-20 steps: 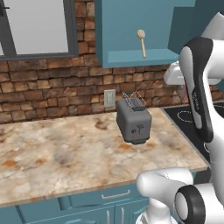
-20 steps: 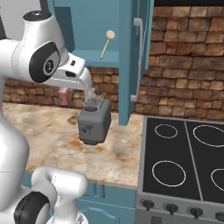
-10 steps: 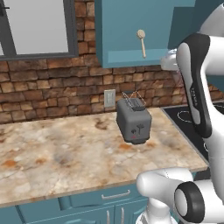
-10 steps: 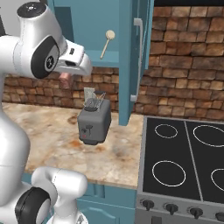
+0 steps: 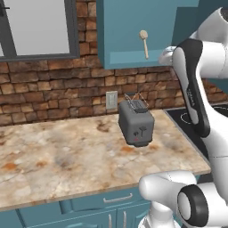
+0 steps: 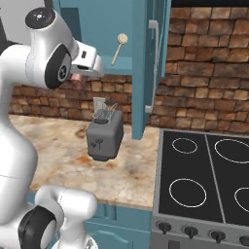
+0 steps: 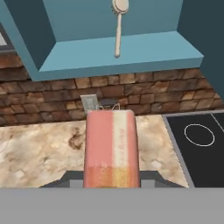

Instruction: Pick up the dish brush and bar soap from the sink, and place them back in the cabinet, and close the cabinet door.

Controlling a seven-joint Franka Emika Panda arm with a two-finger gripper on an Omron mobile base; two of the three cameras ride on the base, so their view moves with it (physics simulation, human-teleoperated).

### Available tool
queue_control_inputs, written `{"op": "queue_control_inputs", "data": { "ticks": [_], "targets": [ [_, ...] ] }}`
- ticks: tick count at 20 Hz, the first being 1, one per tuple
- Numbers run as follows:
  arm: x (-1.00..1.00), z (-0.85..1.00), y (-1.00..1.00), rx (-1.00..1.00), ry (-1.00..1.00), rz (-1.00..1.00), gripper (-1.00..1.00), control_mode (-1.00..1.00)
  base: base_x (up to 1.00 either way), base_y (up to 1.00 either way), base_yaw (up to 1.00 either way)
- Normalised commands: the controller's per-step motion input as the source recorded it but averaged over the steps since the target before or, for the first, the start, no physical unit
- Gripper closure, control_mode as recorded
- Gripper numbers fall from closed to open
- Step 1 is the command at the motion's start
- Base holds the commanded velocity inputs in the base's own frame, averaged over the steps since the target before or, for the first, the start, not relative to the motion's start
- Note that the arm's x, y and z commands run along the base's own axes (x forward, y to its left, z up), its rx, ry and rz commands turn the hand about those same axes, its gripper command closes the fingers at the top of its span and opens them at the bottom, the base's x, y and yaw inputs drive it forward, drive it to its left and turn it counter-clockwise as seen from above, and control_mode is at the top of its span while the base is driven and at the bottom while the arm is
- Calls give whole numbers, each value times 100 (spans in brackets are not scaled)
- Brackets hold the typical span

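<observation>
The bar soap (image 7: 111, 148), a reddish block with a paler stripe, fills the lower middle of the hand view, and my gripper (image 7: 111, 177) is shut on it. In the right base view the gripper (image 6: 78, 78) hangs just below and in front of the open cabinet (image 6: 104, 34), above the toaster. The dish brush (image 7: 118, 24) leans upright on the cabinet's shelf floor (image 7: 131, 54); its cream head is also up in the left base view (image 5: 144, 35). The cabinet door (image 6: 146, 73) stands open, edge-on, with its silver handle (image 6: 155, 58). The sink is out of view.
A dark grey toaster (image 5: 136, 124) stands on the marble counter (image 5: 67, 156) under the cabinet, by a wall outlet (image 5: 111, 100). A black stove top (image 6: 204, 180) lies right of the counter. A window (image 5: 38, 26) is on the brick wall to the left.
My hand has risen with the bar soap, from just above the toaster up to the cabinet's lower edge. The brush and the door have not moved.
</observation>
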Motion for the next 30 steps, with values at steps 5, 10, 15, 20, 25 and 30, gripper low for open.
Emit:
{"op": "queue_control_inputs", "data": {
  "ticks": [5, 10, 15, 20, 25, 30],
  "targets": [
    [47, 4, 7, 0, -6, 0, 100, -100, 0, 0, 0],
    [44, 19, 6, 0, 0, -1, 100, -100, 0, 0, 0],
    [41, 9, 3, 0, 0, 0, 100, -100, 0, 0, 0],
    [43, 0, 7, 0, 0, 0, 100, -100, 0, 0, 0],
    [42, 0, 3, 0, 0, 0, 100, -100, 0, 0, 0],
    [39, 0, 0, 0, 0, 0, 100, -100, 0, 0, 0]
  ]
}}
